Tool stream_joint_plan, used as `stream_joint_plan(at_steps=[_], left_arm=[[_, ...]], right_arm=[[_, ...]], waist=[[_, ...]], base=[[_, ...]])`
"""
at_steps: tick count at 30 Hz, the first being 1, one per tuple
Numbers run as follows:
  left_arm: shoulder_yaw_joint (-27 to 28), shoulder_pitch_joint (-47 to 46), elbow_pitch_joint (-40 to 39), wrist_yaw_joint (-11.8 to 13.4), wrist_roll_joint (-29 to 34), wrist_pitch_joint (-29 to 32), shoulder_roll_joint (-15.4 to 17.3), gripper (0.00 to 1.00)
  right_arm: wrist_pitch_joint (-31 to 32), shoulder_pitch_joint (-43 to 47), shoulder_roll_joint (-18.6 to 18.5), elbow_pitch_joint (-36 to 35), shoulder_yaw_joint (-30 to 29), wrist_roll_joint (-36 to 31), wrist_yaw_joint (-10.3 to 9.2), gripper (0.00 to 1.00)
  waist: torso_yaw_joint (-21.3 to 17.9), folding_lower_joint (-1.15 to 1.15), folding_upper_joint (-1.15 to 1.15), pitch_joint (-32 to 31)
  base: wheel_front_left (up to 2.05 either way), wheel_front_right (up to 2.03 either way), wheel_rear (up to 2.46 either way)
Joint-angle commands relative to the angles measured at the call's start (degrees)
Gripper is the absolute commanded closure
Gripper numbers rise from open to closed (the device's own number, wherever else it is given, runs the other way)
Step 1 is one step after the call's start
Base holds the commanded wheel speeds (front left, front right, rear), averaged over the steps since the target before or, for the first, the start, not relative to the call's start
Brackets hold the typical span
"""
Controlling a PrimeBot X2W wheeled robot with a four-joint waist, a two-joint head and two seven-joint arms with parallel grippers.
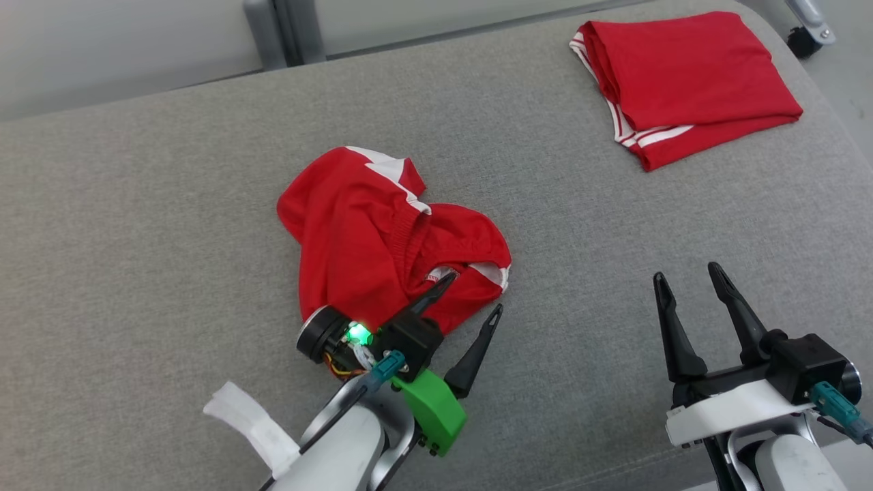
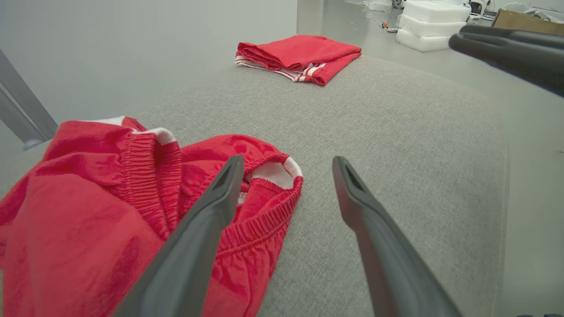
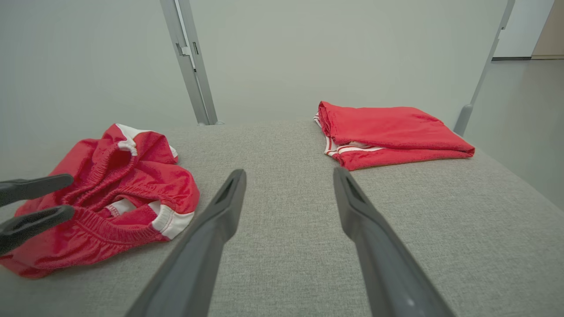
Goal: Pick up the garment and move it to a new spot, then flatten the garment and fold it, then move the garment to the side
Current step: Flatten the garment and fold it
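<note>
Grey woven cloth covers the padded surface (image 1: 136, 204) that carries everything. Nearest, the left tool (image 1: 474, 292) stands with its fingers wide apart at the near edge of the crumpled red garment (image 1: 368, 239). One finger is over the elastic waistband (image 2: 260, 224) and the other over bare cloth; whether either touches, I cannot tell. The right tool (image 1: 686, 271), likewise spread and holding nothing, hovers well to the right over bare surface.

The garment, shorts with white trim by the look, lies heaped left of centre. I judge it light, limp and not slippery. It would sag when lifted, so the thick gathered waistband looks the best place to pinch. Farther off, at the right rear corner, a second red garment (image 1: 682, 75) lies neatly folded.

The left wrist view brings the waistband's ribbing close and shows white foam blocks (image 2: 434, 22) beyond the far edge. The right wrist view shows the open waist's white inside and a grey metal post (image 3: 189, 61) behind. The head view gives the heap's whole outline.
</note>
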Motion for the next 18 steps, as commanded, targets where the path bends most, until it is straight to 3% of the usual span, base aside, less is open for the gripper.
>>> stream_joint_plan(at_steps=[1,6,18], left_arm=[[-0.7,-2.2,0.6,-0.3,-1.2,0.6,0.3,0.0],[-2.9,-5.8,3.0,0.0,-4.6,3.7,0.4,0.0],[-2.0,-9.3,4.8,5.5,-3.7,9.8,0.9,0.0]], right_arm=[[0.0,-1.1,0.5,-0.1,0.0,-0.4,-0.1,0.0],[0.0,-2.3,1.3,0.1,0.5,-0.3,-0.1,0.0],[0.0,-3.8,2.4,0.6,0.6,0.0,-0.1,0.0]], waist=[[-5.2,0.0,0.0,5.4],[-7.7,0.0,0.0,6.9],[-10.1,0.0,0.0,8.5]], base=[[0.0,0.0,0.0],[0.0,0.0,0.0],[0.0,0.0,0.0]])
